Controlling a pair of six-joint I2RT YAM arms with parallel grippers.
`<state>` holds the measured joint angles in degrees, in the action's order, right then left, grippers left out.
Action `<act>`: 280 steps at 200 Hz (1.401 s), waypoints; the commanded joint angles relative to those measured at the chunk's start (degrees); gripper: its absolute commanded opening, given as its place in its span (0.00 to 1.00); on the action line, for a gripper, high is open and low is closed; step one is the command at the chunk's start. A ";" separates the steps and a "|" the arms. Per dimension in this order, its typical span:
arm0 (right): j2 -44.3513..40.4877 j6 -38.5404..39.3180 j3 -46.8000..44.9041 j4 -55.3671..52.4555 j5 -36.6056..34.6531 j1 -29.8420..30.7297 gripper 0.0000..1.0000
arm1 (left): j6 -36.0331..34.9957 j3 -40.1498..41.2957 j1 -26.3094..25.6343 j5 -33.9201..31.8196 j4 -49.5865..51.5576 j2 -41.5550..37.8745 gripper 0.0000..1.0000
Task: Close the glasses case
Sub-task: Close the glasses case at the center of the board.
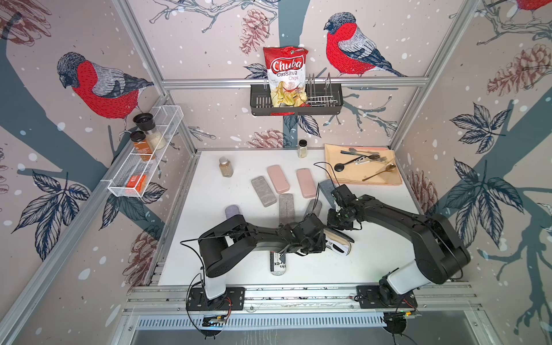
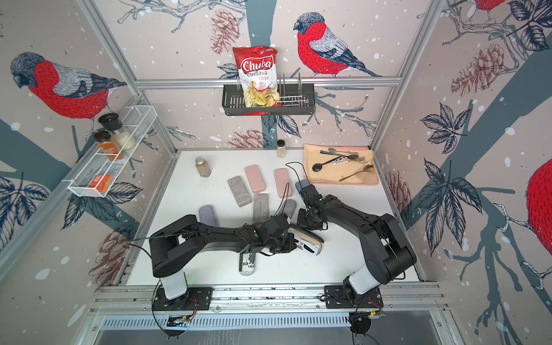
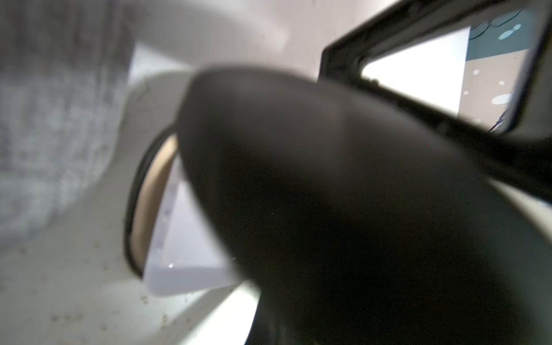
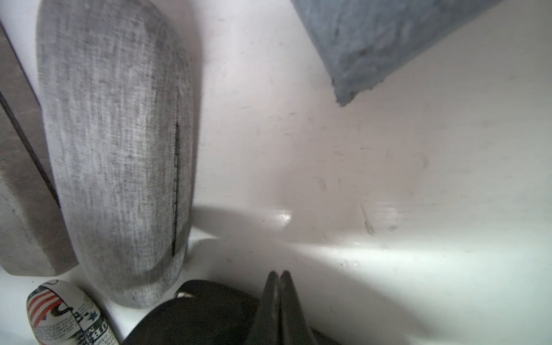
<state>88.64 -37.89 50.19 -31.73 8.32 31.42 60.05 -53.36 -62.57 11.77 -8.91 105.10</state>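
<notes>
The glasses case [image 1: 340, 238] [image 2: 310, 237] lies open at the front middle of the white table, black outside with a beige lining, and white-and-black glasses [image 1: 339, 248] lie in it. In the left wrist view its dark lid [image 3: 328, 194] fills the frame, blurred, with the beige lining [image 3: 152, 194] beside it. My left gripper [image 1: 321, 240] [image 2: 286, 240] sits at the case's left end; its jaws are hidden, and they are shut. My right gripper [image 1: 343, 228] [image 4: 280, 276] is shut and empty, just behind the case [image 4: 194, 310], fingertips close to the table.
Several closed cases lie behind: grey fabric [image 1: 313, 209] [image 4: 119, 164], grey felt [image 1: 286, 207], pink [image 1: 305, 182], blue-grey [image 1: 327, 189] [image 4: 373, 38]. A newsprint case [image 1: 278, 263] lies in front. A mat [image 1: 379, 176] with cutlery lies back right, and two spice jars [image 1: 226, 167] stand at the back.
</notes>
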 commanded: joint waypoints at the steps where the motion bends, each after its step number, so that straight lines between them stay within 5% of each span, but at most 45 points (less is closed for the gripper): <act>1: 0.00 -0.78 0.30 -2.64 -0.09 0.22 0.07 | -0.24 -0.09 0.25 -1.49 -2.09 -0.67 0.00; 280: -4.39 -0.60 -1.24 -4.28 -2.12 -0.84 0.07 | 3.01 6.47 -4.40 -4.64 1.20 -6.32 0.00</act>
<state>85.41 -37.89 49.63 -34.79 7.20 30.35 61.41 -47.75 -66.08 8.54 -8.29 98.28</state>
